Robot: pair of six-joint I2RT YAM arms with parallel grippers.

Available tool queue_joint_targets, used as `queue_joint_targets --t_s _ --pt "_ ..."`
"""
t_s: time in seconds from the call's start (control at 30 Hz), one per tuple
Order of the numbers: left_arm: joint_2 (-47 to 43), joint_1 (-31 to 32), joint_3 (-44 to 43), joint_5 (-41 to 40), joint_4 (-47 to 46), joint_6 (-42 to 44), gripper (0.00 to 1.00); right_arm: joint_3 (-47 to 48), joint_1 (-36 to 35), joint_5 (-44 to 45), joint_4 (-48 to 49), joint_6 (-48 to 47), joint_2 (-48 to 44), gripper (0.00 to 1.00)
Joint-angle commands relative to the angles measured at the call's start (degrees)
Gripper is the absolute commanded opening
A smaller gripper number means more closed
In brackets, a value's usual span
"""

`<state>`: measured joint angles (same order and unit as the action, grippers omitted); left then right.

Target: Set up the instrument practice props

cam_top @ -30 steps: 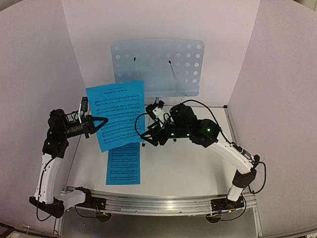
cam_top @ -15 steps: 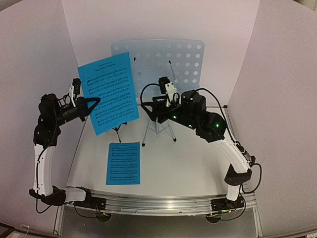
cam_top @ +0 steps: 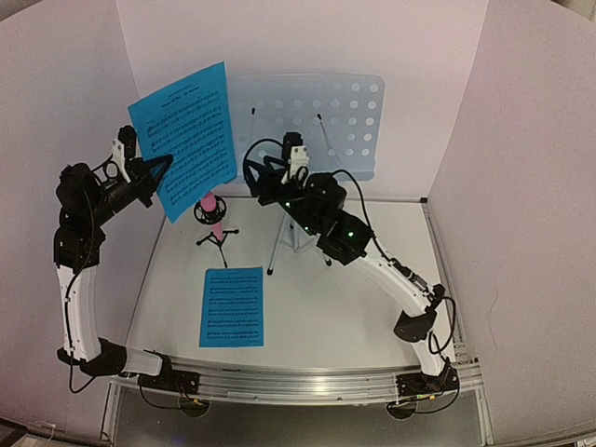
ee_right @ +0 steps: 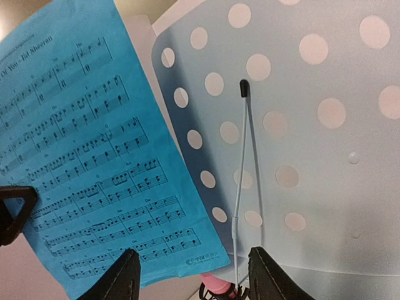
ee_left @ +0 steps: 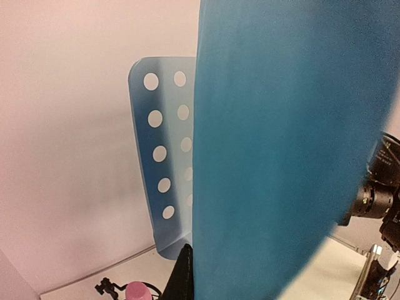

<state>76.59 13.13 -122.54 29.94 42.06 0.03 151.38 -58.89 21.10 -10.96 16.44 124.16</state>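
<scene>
The pale blue-grey perforated stand desk [cam_top: 307, 126] stands on its silver tripod [cam_top: 296, 244] at the back. My left gripper [cam_top: 160, 169] is shut on the left edge of one bright blue music sheet [cam_top: 184, 138], holding it upright in the air, left of and in front of the desk. In the left wrist view the sheet [ee_left: 281, 156] fills the right half and hides most of the desk [ee_left: 162, 156]. My right gripper [ee_right: 195, 278] is open and empty, facing the desk [ee_right: 300, 125] and the sheet's lower corner [ee_right: 94, 150]. A second blue sheet [cam_top: 232, 305] lies flat on the table.
A pink microphone on a small black tripod [cam_top: 212, 212] stands left of the stand's legs, below the held sheet. Two thin wire page holders [ee_right: 240, 156] lie against the desk's front. White walls enclose the table on three sides.
The left arm has raised the blue sheet up and back towards the desk, uncovering the pink microphone. The right arm has risen from near the table to desk height.
</scene>
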Motion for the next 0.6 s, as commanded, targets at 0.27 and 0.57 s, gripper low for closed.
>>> queue_joint_targets --t_s 0.27,0.57 --pt "3.26 -0.31 -0.68 -0.33 -6.01 3.93 0.0 0.89 0.28 3.54 24.19 -6.37 6.56 0.54" --pt "4.31 -0.3 1.07 1.04 -10.63 2.05 0.0 1.72 0.83 6.33 26.66 -4.61 9.81 0.51"
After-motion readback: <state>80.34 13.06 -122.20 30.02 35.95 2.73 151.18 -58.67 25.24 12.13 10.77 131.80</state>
